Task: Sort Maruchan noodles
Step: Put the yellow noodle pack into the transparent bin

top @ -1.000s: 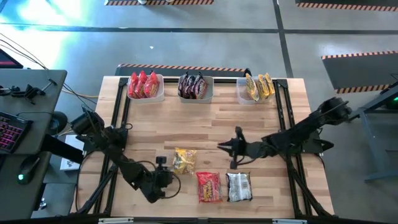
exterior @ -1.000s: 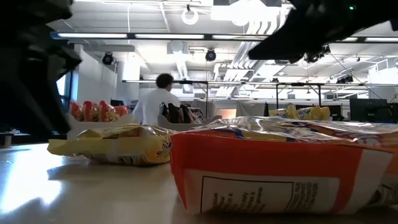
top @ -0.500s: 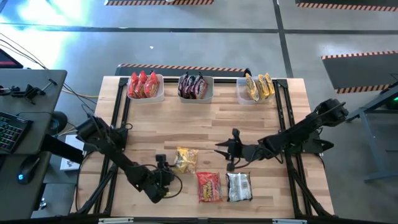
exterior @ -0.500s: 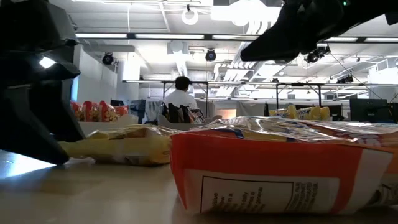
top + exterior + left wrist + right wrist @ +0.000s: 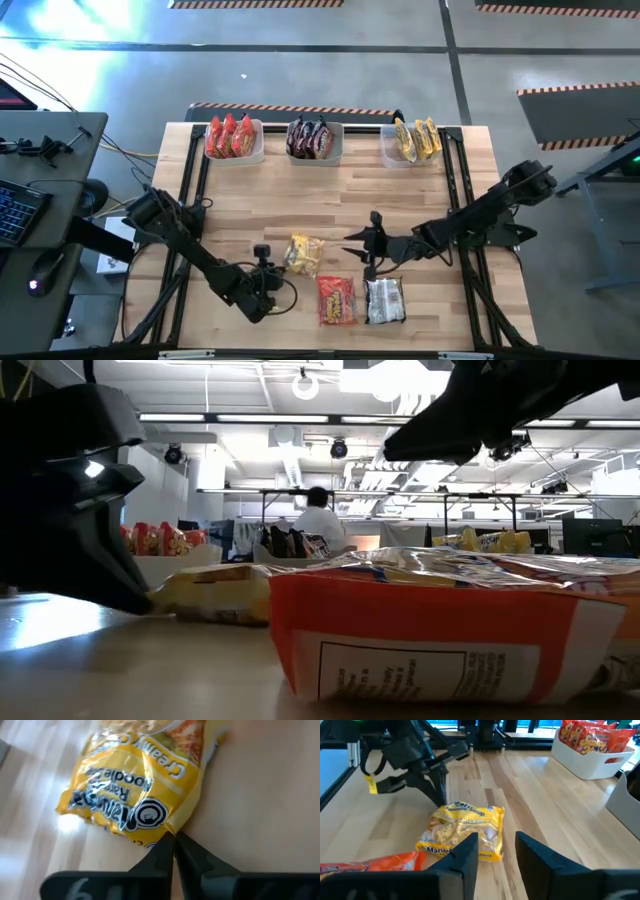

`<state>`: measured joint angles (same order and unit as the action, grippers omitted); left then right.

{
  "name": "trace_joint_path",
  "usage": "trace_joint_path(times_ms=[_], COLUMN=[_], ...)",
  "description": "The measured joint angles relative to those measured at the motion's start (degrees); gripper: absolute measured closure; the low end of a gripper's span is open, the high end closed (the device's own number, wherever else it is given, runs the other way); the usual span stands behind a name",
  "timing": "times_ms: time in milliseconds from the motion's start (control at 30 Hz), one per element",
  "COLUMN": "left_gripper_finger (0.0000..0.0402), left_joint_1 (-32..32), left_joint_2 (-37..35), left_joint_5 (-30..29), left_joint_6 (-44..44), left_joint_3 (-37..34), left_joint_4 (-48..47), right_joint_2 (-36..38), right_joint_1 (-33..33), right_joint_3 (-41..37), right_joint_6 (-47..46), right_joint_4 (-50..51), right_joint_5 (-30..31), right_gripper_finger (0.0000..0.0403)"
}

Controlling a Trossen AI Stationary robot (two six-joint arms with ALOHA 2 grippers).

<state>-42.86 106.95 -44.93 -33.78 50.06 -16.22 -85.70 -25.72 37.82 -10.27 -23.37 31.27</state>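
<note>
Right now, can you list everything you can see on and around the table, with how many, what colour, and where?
Yellow noodle packet: one, lying loose on the table, at the left end effector's tips.
Red noodle packet: one, loose near the table's front edge.
Silver noodle packet: one, loose beside the red one.
Bins: three, pale, in a row along the far edge; left holds red packets, middle holds dark packets, right holds yellow packets.
Table: one, light wood.
Person: one, in the room behind, seen in the low view.
Left end effector: shut, pinching the yellow packet's edge.
Right end effector: open, above the table near the silver packet.
</note>
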Motion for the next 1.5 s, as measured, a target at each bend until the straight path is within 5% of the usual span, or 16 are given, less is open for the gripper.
trace_joint_path(times_ms=[433, 833, 1500], left_gripper_finger=[0.0401, 0.0401, 0.0401], left_joint_1=[5.3, 7.7, 11.2], left_joint_2=[-1.9, -5.8, -5.7], left_joint_5=[-3.5, -4.5, -0.2], left_joint_6=[1.0, 1.4, 8.4], left_joint_3=[2.6, 2.6, 2.5], left_joint_4=[4.9, 11.4, 27.1], right_joint_2=[-14.0, -25.5, -26.5], right_joint_1=[-2.0, -4.8, -4.4], right_joint_3=[17.1, 29.4, 29.7], right_joint_6=[-2.5, -11.2, -17.4], right_joint_4=[15.5, 24.2, 33.8], right_joint_5=[4.8, 12.1, 17.8], right_gripper_finger=[0.0123, 0.0117, 0.0126])
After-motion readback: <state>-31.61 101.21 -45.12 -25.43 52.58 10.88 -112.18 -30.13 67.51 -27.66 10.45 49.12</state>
